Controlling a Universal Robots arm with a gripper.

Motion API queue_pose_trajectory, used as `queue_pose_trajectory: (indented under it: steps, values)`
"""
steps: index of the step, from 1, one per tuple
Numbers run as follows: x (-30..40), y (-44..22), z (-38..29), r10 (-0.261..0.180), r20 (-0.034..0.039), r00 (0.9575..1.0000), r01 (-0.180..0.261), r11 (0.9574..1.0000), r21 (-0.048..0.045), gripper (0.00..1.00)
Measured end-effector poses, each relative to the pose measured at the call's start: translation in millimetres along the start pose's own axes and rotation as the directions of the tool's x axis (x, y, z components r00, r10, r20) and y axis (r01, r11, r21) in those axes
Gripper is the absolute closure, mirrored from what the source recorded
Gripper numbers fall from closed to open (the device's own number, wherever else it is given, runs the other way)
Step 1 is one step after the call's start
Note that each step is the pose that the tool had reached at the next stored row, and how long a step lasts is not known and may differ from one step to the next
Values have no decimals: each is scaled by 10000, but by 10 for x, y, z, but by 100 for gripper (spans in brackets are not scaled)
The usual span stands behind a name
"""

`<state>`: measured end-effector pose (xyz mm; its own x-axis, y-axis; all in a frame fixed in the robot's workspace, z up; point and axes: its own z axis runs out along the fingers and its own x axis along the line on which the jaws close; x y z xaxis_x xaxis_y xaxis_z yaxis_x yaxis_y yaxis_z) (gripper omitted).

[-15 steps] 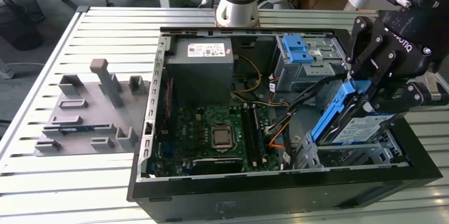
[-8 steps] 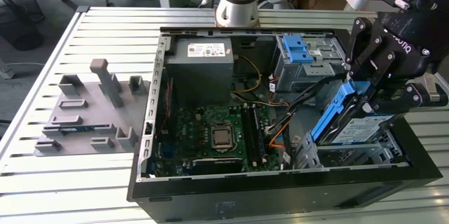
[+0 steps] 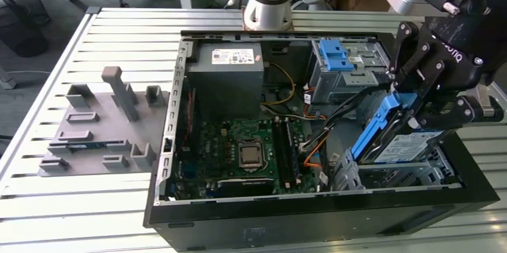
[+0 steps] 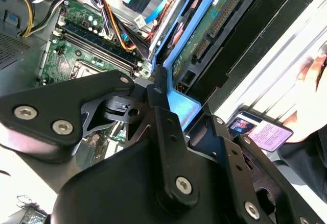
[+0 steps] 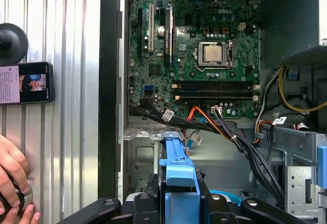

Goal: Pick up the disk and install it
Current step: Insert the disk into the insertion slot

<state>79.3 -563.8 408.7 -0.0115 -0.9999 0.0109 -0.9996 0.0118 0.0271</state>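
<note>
The disk (image 3: 404, 145) is a silver drive with a white label, clipped in a blue carrier frame (image 3: 372, 131). It hangs tilted, one edge down, over the metal bay (image 3: 396, 176) at the case corner on the exterior view's right. My gripper (image 3: 417, 109) is shut on the carrier's upper end. In the first wrist view the blue carrier (image 5: 178, 170) sits clamped between the black fingers (image 5: 148, 208), above the bay floor. The second wrist view has the disk's green circuit board (image 4: 207, 27) running away from the gripper (image 4: 168, 101).
The open black computer case (image 3: 317, 217) lies on a slatted metal table (image 3: 119, 21). Inside are the motherboard (image 3: 246, 149), a grey power supply (image 3: 230, 69), a blue-latched drive cage (image 3: 345, 63) and loose cables (image 5: 219, 127). A grey fixture (image 3: 103, 125) sits beside it. A person's hand (image 5: 13, 183) and a phone (image 5: 25, 83) are near the case.
</note>
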Motion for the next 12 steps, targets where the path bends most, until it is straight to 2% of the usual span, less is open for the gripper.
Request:
queue_pose_trajectory:
  steps: [12]
  values:
    - [0,-1,30,0,0,10000,0,10000,0,64]
